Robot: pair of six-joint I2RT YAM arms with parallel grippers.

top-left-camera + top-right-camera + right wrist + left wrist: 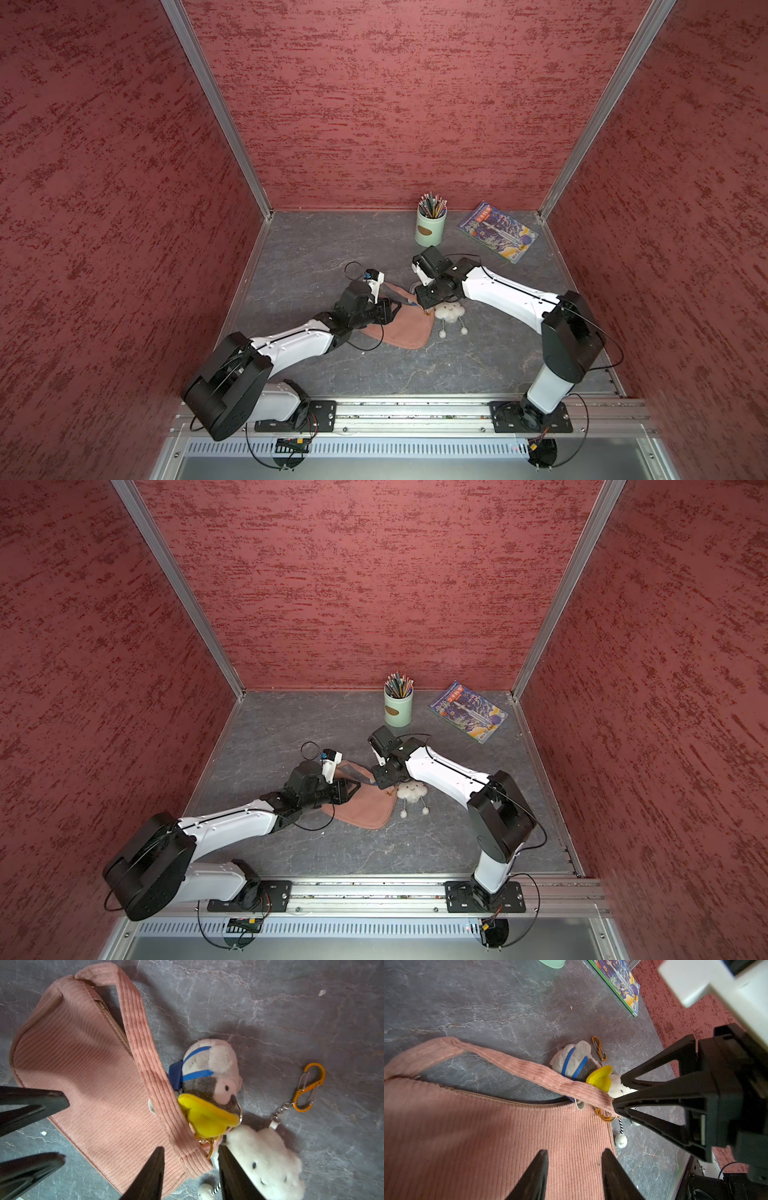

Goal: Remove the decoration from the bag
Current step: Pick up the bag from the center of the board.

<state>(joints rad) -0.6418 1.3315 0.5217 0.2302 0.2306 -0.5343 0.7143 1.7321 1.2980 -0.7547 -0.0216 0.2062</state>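
The bag [409, 330] is lying flat in the middle of the counter [332, 249], with the penguin decoration [209, 1076] resting against its strap end [195, 1159] at 1 o'clock and a cloud plush [449, 311] just beside at 2 o'clock. The left gripper [574, 1151] is hovering over the bag body, fingers apart. The right gripper [191, 1148] is straddling the strap end, fingers apart, clamping nothing.

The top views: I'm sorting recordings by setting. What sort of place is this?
Probably a robot test booth: red textured panels in aluminium framing enclose a grey marble-look tabletop, two arms are bolted to a front rail, and a pencil cup and book look like props.
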